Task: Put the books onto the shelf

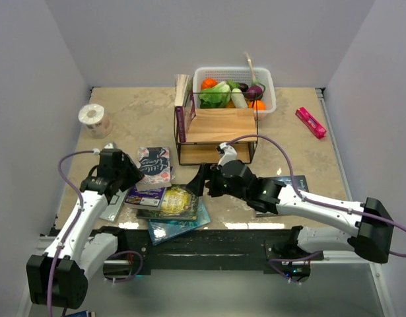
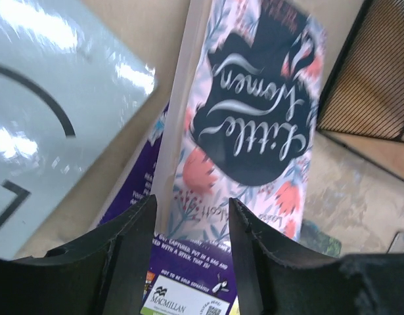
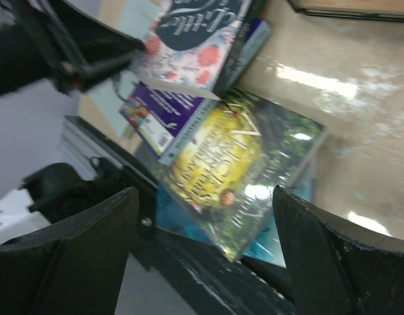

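Observation:
Several books lie in a loose pile at the front left. A floral "Little Women" book (image 1: 154, 165) (image 2: 254, 118) rests partly on a purple one (image 1: 145, 196) (image 2: 188, 262). Beside them a green-gold book (image 1: 176, 201) (image 3: 234, 157) lies on a teal one (image 1: 179, 226) (image 3: 280, 243). A dark blue-grey book (image 1: 286, 187) lies under my right arm. One purple book (image 1: 181, 122) stands upright at the left end of the wire shelf (image 1: 216, 135). My left gripper (image 1: 127, 175) (image 2: 192, 203) hovers open over the floral and purple books, holding nothing. My right gripper (image 1: 201, 179) (image 3: 205, 197) is wide open above the green-gold book.
A white basket (image 1: 269, 99) of vegetables stands behind the shelf. A pink oblong object (image 1: 310, 122) lies at the back right and a tape roll (image 1: 94, 119) at the back left. A pale glossy sheet (image 2: 50, 111) lies left of the pile. The black base rail (image 1: 209, 241) runs along the near edge.

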